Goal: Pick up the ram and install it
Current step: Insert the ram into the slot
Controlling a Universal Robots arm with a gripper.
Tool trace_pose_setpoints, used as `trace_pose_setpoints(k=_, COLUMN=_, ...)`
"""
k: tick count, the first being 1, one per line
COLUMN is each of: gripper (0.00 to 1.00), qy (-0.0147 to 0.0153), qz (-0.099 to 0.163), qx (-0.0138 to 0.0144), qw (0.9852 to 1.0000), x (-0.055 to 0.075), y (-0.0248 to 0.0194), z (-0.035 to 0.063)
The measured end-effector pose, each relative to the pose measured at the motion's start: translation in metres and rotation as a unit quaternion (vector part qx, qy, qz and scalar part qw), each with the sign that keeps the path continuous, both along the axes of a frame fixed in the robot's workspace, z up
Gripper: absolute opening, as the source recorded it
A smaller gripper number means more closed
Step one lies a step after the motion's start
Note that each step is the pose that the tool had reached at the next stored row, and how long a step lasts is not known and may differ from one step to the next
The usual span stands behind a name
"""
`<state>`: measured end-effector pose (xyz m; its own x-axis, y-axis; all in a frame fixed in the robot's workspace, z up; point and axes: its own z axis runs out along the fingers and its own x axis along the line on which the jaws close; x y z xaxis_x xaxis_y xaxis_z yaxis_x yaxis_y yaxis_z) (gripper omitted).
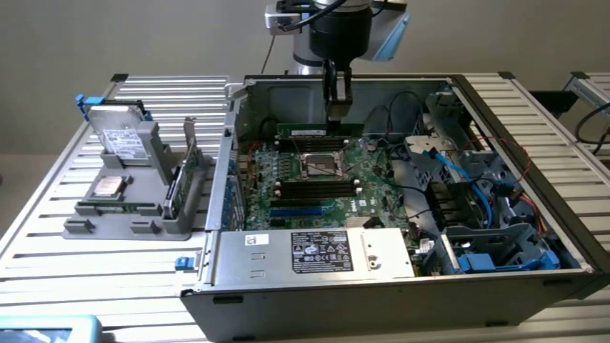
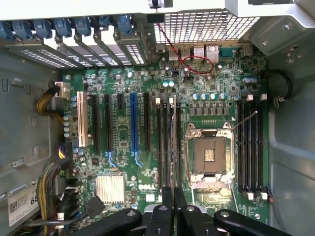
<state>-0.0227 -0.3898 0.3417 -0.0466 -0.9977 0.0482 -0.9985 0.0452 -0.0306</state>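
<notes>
Inside the open computer case (image 1: pixel 286 286), over the motherboard (image 1: pixel 286 179), the arm (image 1: pixel 338 28) reaches straight down, its gripper (image 1: pixel 336 114) vertical and pinched together on the upper edge of the ram (image 1: pixel 307 131), roughly at mid-length. The ram stands on edge along the black slots (image 2: pixel 161 147) just beside the CPU socket (image 2: pixel 206 157); whether it is seated cannot be told. It looks light, stiff and thin, probably fragile at its chips and contacts, so a centred hold on the bare edge suits it.
</notes>
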Motion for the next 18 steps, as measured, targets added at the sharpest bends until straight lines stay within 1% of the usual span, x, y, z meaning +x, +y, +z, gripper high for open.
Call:
trace_pose_setpoints(k=1, gripper=0.13, qy=0.0, qz=0.0, qx=-0.0019, qw=1.0, x=0.0, y=0.0006, z=-0.0004)
trace_pose_setpoints(k=2, gripper=0.13, qy=0.0, qz=0.0, qx=-0.0022, qw=1.0, x=0.0, y=0.0007, z=-0.0005)
trace_pose_setpoints(k=5, gripper=0.13, qy=0.0, qz=0.0, qx=-0.0022, qw=1.0, x=0.0, y=0.0008, z=-0.0005)
trace_pose_setpoints(k=9, gripper=0.13, qy=0.0, qz=0.0, qx=-0.0022, qw=1.0, x=0.0, y=0.0032, z=-0.0014)
trace_pose_setpoints(k=14, gripper=0.13, qy=-0.0001, qz=0.0, qx=-0.0023, qw=1.0, x=0.0, y=0.0037, z=-0.007)
trace_pose_setpoints(k=16, gripper=0.13, qy=-0.0004, qz=0.0, qx=-0.003, qw=1.0, x=0.0, y=0.0037, z=-0.01)
trace_pose_setpoints(k=18, gripper=0.13, qy=-0.0006, qz=0.0, qx=-0.0044, qw=1.0, x=0.0, y=0.0038, z=-0.0128)
